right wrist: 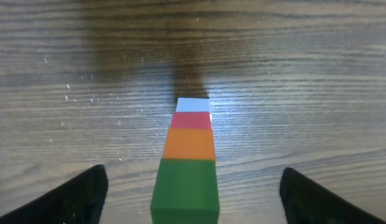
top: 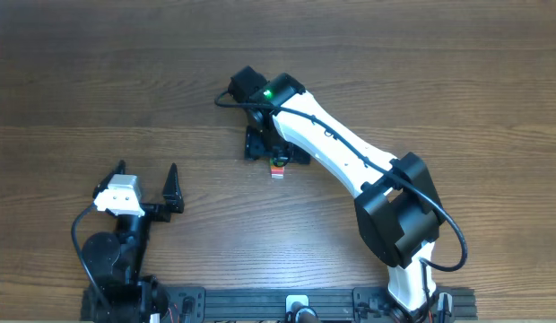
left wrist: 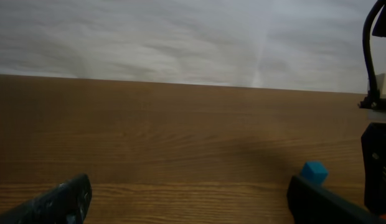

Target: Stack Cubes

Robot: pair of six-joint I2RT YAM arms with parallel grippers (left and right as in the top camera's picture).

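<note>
**Right gripper open above the four-cube stack**

I'm seeing the brown wood-grain table (top: 457,72) lying bare on every side of the stack of small cubes (right wrist: 190,146). Its far edge is meeting a pale wall (left wrist: 180,37) well beyond the stack. The stack is standing near the table's middle, with the green cube (right wrist: 184,186) on top. The orange cube (right wrist: 190,143) is sitting under it, then the red cube (right wrist: 192,120), then a pale cube (right wrist: 193,105) on the wood.

The right gripper (right wrist: 194,173) is hanging above the stack. Its black fingers (right wrist: 75,196) are spreading wide, one on either side of the green cube and clear of it, holding nothing.

The left gripper (top: 147,172) is sitting well apart from the stack, towards the arm bases, spread and empty too. A small blue cube (left wrist: 314,171) is lying near the right arm's black gripper body; how near the stack, I cannot tell.
</note>
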